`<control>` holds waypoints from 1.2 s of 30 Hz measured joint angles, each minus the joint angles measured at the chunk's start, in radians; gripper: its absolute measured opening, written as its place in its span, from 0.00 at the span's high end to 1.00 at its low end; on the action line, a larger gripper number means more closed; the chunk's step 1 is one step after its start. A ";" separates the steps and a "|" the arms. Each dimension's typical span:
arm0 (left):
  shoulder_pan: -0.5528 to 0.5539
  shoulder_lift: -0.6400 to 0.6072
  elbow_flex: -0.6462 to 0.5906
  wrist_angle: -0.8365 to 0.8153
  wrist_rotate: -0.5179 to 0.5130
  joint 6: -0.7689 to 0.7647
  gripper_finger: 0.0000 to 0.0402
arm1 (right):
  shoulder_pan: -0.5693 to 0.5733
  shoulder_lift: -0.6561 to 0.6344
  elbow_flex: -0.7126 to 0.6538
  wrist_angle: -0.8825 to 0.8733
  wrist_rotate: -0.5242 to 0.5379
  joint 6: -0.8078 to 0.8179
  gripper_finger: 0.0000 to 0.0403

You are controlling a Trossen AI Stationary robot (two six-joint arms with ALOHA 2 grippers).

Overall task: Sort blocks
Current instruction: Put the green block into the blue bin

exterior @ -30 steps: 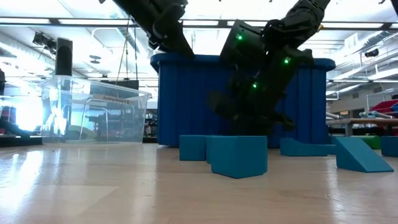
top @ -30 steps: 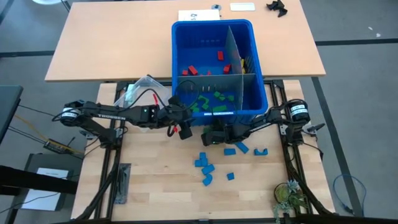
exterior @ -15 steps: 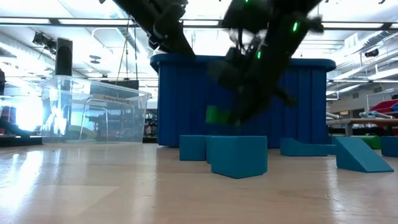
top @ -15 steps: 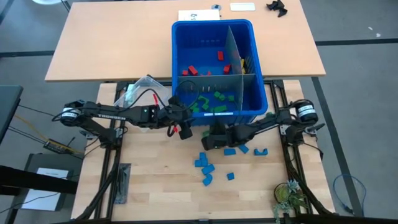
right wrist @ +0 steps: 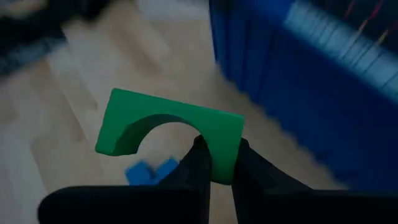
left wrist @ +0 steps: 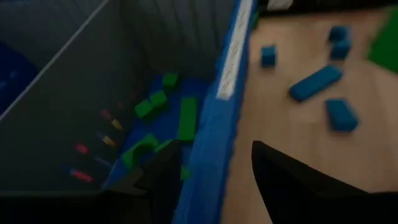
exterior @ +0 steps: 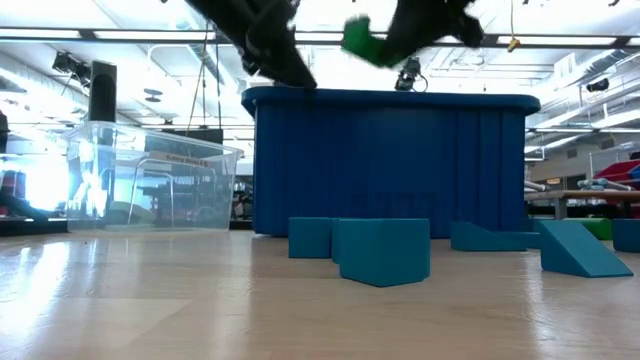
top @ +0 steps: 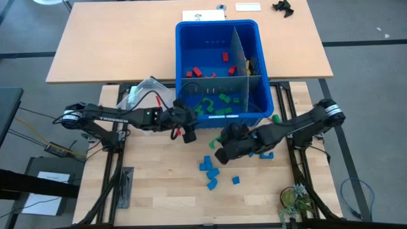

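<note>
The right hand [right wrist: 217,163] was raised above the counter [top: 159,172], just near of the large blue bin [top: 251,111], pinching a green arch block [right wrist: 171,134] by one leg between its dark fingers [right wrist: 202,158]; in the low view the same green arch block [exterior: 362,40] appeared above the bin's rim, clear of the counter surface. The left hand [left wrist: 214,171] hung over the bin's near left corner, its fingers [left wrist: 163,171] spread and straddling the blue rim, with nothing between them. The bin was split by grey dividers: green blocks [top: 219,103] lay in the near compartment, red blocks [top: 210,63] in the far left compartment, and a few yellow pieces [top: 249,63] showed in the far right compartment. Loose blue blocks [top: 210,166] were scattered on the counter near of the bin, beneath and to the left of the right arm, with two more blue blocks [top: 266,154] just right of the right hand. A clear plastic tub [exterior: 150,188] stood to the left of the bin. A further green piece [top: 276,118] lay beside the bin's near right corner; its shape could not be determined.
</note>
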 joint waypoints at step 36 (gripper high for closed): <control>0.158 -0.015 0.085 -0.189 0.243 0.069 0.49 | -0.444 -0.203 0.051 -0.159 -0.175 -0.637 0.50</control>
